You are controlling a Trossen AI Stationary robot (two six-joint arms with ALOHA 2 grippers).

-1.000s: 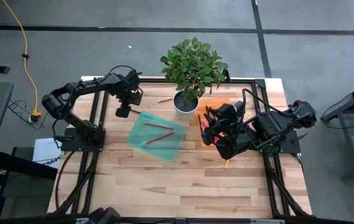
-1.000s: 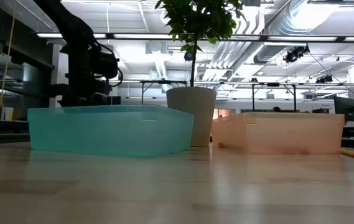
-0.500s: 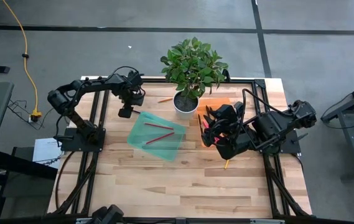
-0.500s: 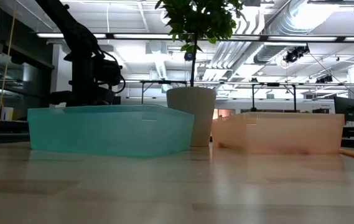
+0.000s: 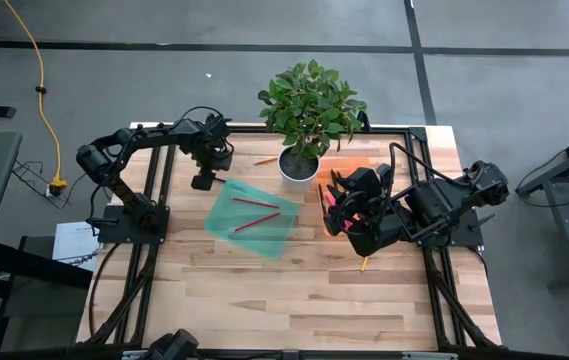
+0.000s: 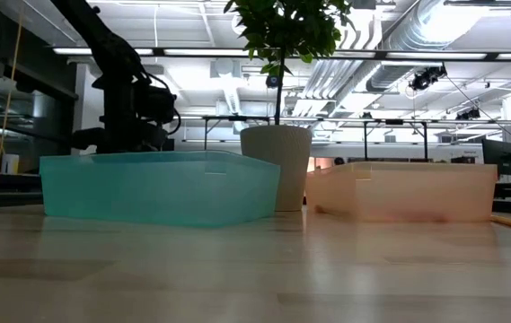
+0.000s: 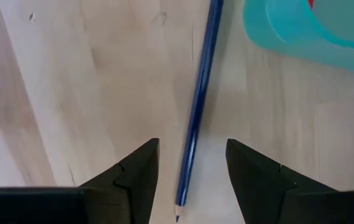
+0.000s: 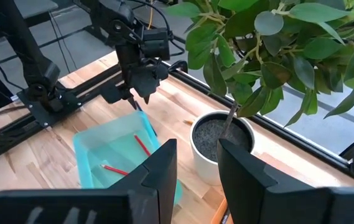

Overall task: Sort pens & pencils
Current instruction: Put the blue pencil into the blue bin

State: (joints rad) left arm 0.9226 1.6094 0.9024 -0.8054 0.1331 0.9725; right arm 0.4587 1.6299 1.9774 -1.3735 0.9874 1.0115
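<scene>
A slim blue pencil (image 7: 198, 93) lies flat on the wood, and its sharpened point sits between the fingers of my open left gripper (image 7: 192, 180). That gripper (image 5: 204, 182) hovers at the far-left corner of the teal tray (image 5: 254, 217), touching nothing. Two red pencils (image 5: 255, 214) lie in this tray. My right gripper (image 5: 336, 200) is open over the orange tray (image 5: 349, 165), where pink and dark pens (image 5: 328, 200) partly show under the arm. An orange-brown pencil (image 5: 266, 160) and a yellow pencil (image 5: 364, 263) lie on the table.
A potted plant (image 5: 304, 120) in a white pot (image 6: 276, 166) stands between the two trays at the table's far side, its leaves spreading over the pot. The right arm (image 5: 434, 205) covers much of the orange tray. Bare wood stretches along the table's near half (image 5: 284, 300).
My left gripper has come down a little toward the table by the teal tray's far-left corner, and is still moving slowly. The right arm and the trays have not moved.
</scene>
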